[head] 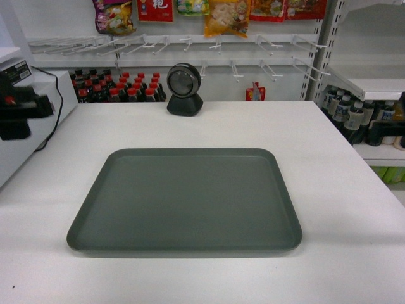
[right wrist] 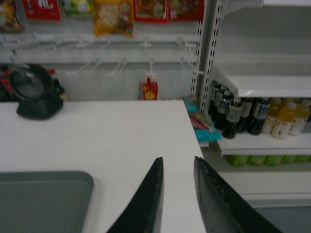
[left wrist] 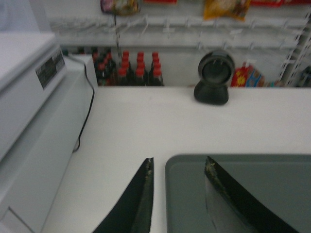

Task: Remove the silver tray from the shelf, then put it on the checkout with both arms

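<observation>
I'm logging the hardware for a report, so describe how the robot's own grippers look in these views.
Both wrist views show the same build. The left gripper has two slim black fingers that taper to narrow tips, with rough, slightly worn inner edges. The right gripper matches: flat matte-black blades, no cables, labels or markings visible. The arms behind them are out of frame.

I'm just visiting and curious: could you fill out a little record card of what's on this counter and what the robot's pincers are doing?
Tray: silver tray lying flat on the checkout
Behind tray: round black scanner, apart from it
Left pincer: nearly closed, one finger over the tray's corner, one outside its rim, gripping nothing
Right pincer: nearly closed, over bare counter to the right of the tray
Background: red-capped bottles, hanging snack packets
Task state: tray appears placed
</observation>
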Robot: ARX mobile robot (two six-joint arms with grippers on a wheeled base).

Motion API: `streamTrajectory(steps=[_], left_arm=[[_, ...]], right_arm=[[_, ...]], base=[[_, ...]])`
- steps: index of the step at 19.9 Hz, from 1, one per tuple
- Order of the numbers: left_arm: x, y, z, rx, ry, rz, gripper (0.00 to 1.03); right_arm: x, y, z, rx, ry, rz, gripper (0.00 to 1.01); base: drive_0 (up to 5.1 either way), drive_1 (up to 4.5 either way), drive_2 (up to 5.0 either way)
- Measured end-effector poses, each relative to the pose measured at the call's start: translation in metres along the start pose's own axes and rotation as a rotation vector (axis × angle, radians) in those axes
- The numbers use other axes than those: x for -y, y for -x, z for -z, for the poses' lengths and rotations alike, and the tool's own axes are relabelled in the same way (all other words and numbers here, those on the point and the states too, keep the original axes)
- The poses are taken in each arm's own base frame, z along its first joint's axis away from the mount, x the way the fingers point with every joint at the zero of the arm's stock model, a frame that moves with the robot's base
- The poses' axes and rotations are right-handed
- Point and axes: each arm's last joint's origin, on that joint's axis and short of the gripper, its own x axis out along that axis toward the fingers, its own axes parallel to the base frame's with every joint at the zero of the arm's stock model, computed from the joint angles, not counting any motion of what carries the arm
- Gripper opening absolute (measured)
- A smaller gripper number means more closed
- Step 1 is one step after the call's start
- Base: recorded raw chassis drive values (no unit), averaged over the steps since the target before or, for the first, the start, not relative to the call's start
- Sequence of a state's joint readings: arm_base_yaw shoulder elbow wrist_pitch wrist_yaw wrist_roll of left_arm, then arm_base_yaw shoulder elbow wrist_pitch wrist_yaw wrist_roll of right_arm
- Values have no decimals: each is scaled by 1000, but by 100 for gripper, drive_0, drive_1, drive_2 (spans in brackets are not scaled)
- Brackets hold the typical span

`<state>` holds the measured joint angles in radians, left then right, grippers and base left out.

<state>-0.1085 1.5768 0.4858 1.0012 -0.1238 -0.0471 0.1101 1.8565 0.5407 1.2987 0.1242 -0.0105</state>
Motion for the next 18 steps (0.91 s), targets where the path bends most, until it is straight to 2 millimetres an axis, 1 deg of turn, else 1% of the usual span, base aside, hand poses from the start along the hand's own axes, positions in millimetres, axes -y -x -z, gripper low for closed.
streamTrajectory(steps=[1, 2, 3, 4, 5, 7, 8, 10, 11, 12, 13, 14, 15, 16, 18], left_arm=[[-1, 11, -12, 71, -3, 16, 23], [-3, 20, -21, 122, -6, 20, 15], [-4, 31, -23, 145, -10, 27, 6], [-7, 38, -19, 135, -14, 28, 0], [-11, 46, -8, 90, -19, 18, 2], [-16, 60, 6, 36, -23, 8, 1], [-17, 69, 4, 60, -21, 12, 1], [-24, 80, -1, 108, -20, 31, 1], [-28, 85, 3, 131, -19, 20, 1], [-31, 91, 15, 65, -19, 3, 1], [-30, 98, 22, 28, -20, 10, 1], [-29, 104, 21, 42, -20, 23, 1], [-29, 109, 14, 83, -20, 21, 1], [-29, 115, 13, 89, -20, 18, 1], [-30, 124, 19, 59, -20, 17, 1]], right_arm=[[1, 13, -4, 5, -3, -11, 9], [5, 24, -2, -17, -1, -10, 2], [8, 37, 5, -60, 3, -14, 2], [10, 46, 8, -82, 4, -14, 2], [12, 54, 8, -87, 4, -13, 2], [17, 71, -6, -20, -3, -10, 2], [19, 79, -12, 9, -6, -7, 2], [22, 94, -12, -3, -7, -23, 2], [29, 102, -11, -13, -8, -23, 2], [34, 109, -12, -14, -9, 4, 2], [34, 114, -14, -9, -10, 3, 2], [33, 119, -17, -31, -9, -9, 2], [33, 128, -25, -5, -10, -15, 2], [33, 135, -29, 15, -11, -15, 2], [33, 145, -25, -6, -11, -15, 2]], base=[[0, 0, 0], [0, 0, 0], [0, 0, 0], [0, 0, 0], [0, 0, 0], [0, 0, 0], [0, 0, 0], [0, 0, 0], [0, 0, 0], [0, 0, 0], [0, 0, 0], [0, 0, 0], [0, 0, 0], [0, 0, 0], [0, 0, 0]])
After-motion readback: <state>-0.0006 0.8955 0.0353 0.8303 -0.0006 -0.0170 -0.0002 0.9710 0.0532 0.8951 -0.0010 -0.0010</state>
